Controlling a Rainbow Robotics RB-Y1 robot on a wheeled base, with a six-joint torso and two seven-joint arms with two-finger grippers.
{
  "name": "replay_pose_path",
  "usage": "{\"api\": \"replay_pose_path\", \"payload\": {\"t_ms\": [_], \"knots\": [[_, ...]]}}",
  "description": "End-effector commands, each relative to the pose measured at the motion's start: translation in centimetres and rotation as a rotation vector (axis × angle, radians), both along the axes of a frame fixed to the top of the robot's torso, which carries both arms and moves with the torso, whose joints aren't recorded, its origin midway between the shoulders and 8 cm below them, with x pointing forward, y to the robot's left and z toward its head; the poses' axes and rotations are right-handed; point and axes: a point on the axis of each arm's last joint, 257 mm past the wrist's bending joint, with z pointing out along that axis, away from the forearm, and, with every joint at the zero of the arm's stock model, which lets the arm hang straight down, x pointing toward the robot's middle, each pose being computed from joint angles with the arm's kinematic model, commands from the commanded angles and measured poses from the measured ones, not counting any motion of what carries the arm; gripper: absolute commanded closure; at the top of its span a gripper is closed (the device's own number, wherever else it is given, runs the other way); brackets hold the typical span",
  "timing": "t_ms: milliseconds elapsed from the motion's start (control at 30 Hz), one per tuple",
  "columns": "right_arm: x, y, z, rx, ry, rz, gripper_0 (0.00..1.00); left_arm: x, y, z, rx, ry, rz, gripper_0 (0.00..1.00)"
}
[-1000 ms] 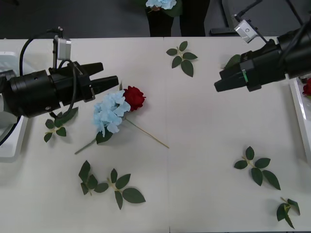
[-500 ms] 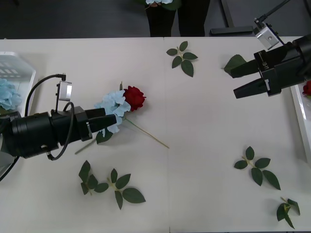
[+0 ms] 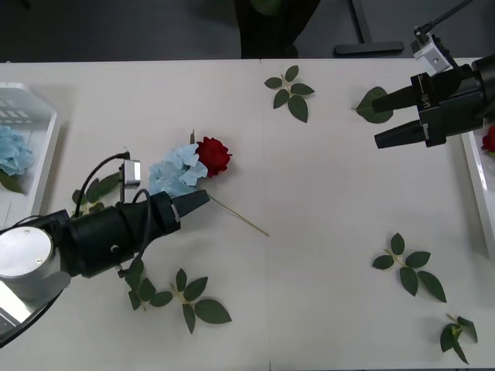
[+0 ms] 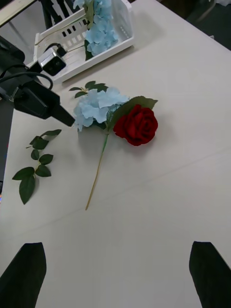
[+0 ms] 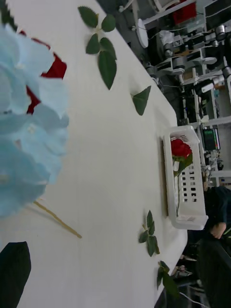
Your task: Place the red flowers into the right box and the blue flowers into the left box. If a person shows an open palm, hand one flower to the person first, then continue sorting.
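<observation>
Left end effector [image 3: 197, 202] at blue flower [image 3: 172, 171], stem hidden.

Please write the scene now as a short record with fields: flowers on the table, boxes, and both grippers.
on table: blue flower touching red flower, near the centre
left box: holds a blue flower head
right box: holds a red flower
left gripper: at the blue flower's lower edge, not holding it
right gripper: open, raised near the right box, holding nothing
</observation>
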Motion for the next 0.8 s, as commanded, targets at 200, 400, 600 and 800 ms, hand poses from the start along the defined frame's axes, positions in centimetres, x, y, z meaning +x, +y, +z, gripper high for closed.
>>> {"api": "replay_pose_path", "payload": {"t_ms": [200, 400, 600, 800], "knots": [[0.8, -1.6, 0.7, -0.002, -0.019, -0.034, 0.14, -0.1, -0.8, 0.3, 0.041, 0.055, -0.050, 0.00], [0.7, -1.3, 0.5, 0.005, -0.013, -0.031, 0.14, -1.8, 2.3, -0.3, 0.250, 0.146, -0.198, 0.00], [0.7, -1.3, 0.5, 0.005, -0.013, -0.031, 0.14, -2.5, 1.5, 0.6, 0.300, 0.243, -0.188, 0.00], [0.7, -1.3, 0.5, 0.005, -0.013, -0.031, 0.14, -2.2, -1.8, 0.2, 0.318, 0.336, -0.083, 0.00]]}}
